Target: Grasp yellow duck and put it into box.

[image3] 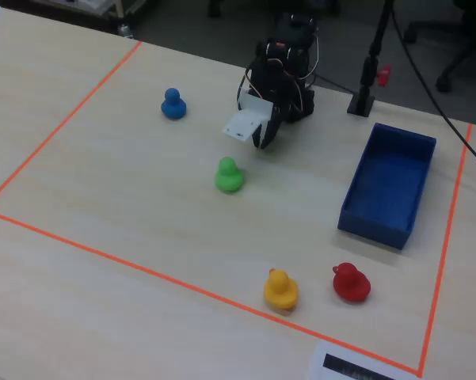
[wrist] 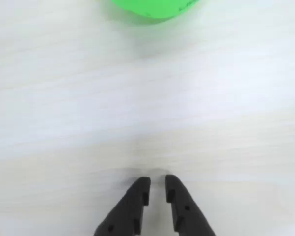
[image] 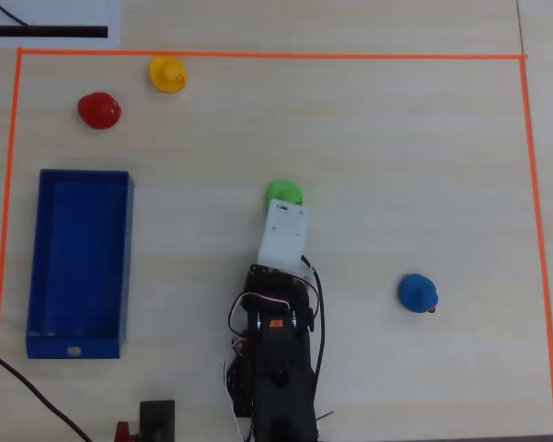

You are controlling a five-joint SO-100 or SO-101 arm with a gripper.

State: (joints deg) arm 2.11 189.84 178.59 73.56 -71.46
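Small rounded yellow toy duck [image: 167, 75] standing near the far left corner of the pale wooden bench [image: 396, 147] in the overhead view, beside a red toy duck [image: 98, 110]. Long dark-blue open-top box [image: 81, 262] along the left edge. Black fingers [wrist: 157, 186] nearly closed, empty, near a green toy duck [wrist: 154, 8].
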